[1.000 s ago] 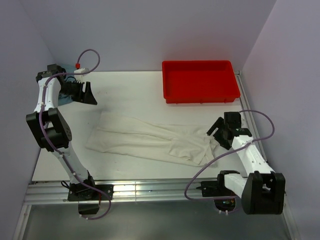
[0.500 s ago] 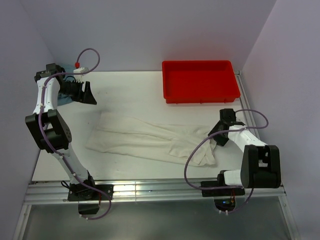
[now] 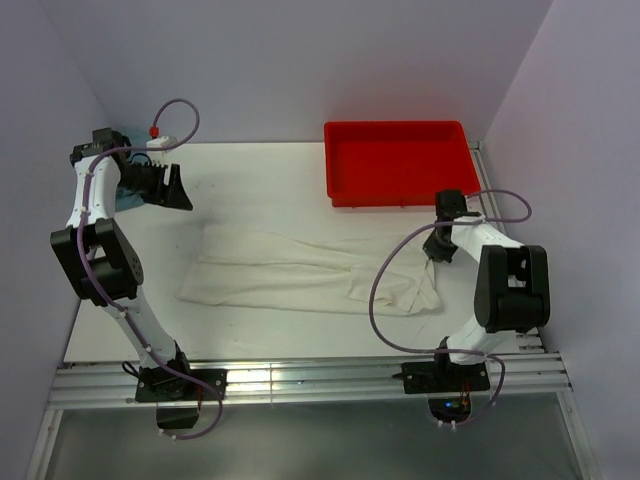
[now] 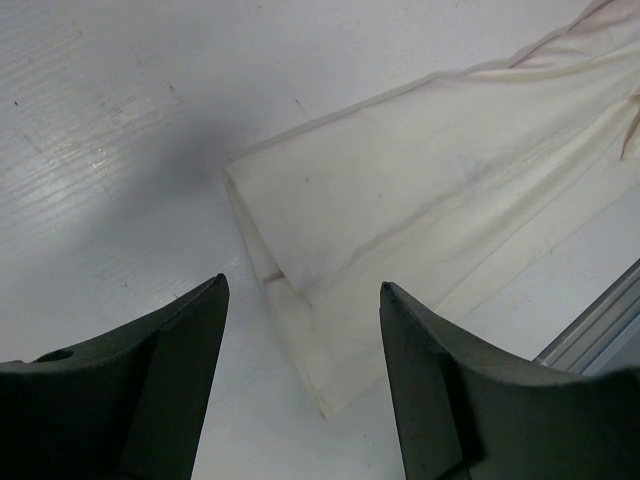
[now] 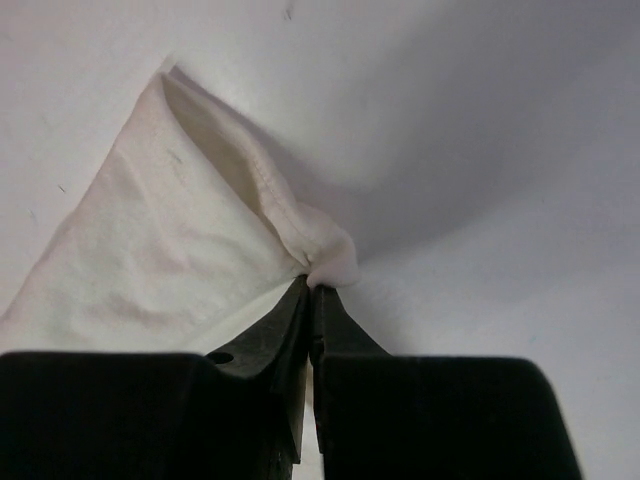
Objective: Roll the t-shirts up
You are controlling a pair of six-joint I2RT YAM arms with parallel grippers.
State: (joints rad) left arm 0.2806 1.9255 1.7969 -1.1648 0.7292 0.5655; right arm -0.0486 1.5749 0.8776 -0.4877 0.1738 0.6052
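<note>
From above, the left arm rises from its base at the near edge and bends over the far left of the white counter, its left gripper hanging clear of the surface with jaws spread and nothing between them. The right arm doubles back on itself, with the right gripper low at the right end of the cream-white cotton t-shirt, which lies as a long folded strip across the middle of the counter. A red rectangular plastic tray sits just beyond that gripper, at the far right. The left wrist view shows its dark fingers wide apart above bare counter and the shirt's squared left end, with a metal rail at the edge. The right wrist view shows the jaws closed tight on a bunched corner of the shirt's hem, the fabric fanning away to the left.
</note>
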